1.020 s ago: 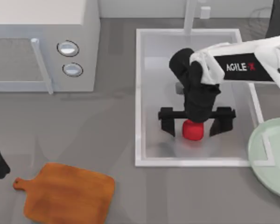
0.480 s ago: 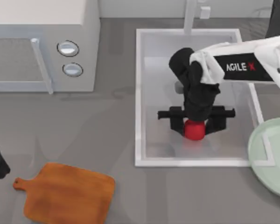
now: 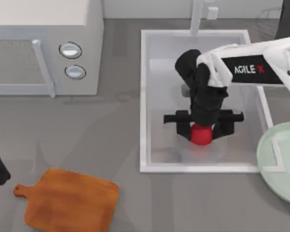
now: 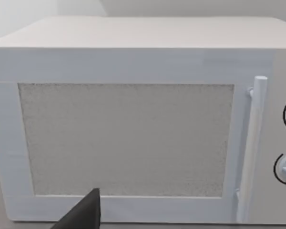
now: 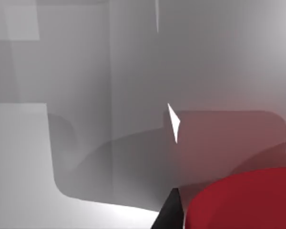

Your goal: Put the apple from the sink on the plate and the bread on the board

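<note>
Two jobs make up the task, and the first is in hand: the right gripper (image 3: pixel 202 126) is down inside the sink (image 3: pixel 146 96), its fingers closed against the two sides of the apple (image 3: pixel 201 135), which sits on the pale floor of the basin towards the near rim. In the right wrist view the apple (image 5: pixel 243 198) bulges red and close, with one dark finger (image 5: pixel 169 212) pressed at its edge, so I judge the grasp made and the lift not yet begun. From here the move calls for a straight rise high enough to clear the raised white rim, then a carry to the right of the table, where the plate (image 3: pixel 280 164) lies just outside the sink, partly out of the top view; the apple should be lowered onto its flat middle before the fingers let go, since a rounded thing may roll. My left arm is parked at the table's left edge, its gripper (image 4: pixel 81 217) facing the microwave (image 4: pixel 133 124); whether those fingers are parted I cannot tell. Near it the board (image 3: pixel 70 200) lies bare, waiting for the bread.
</note>
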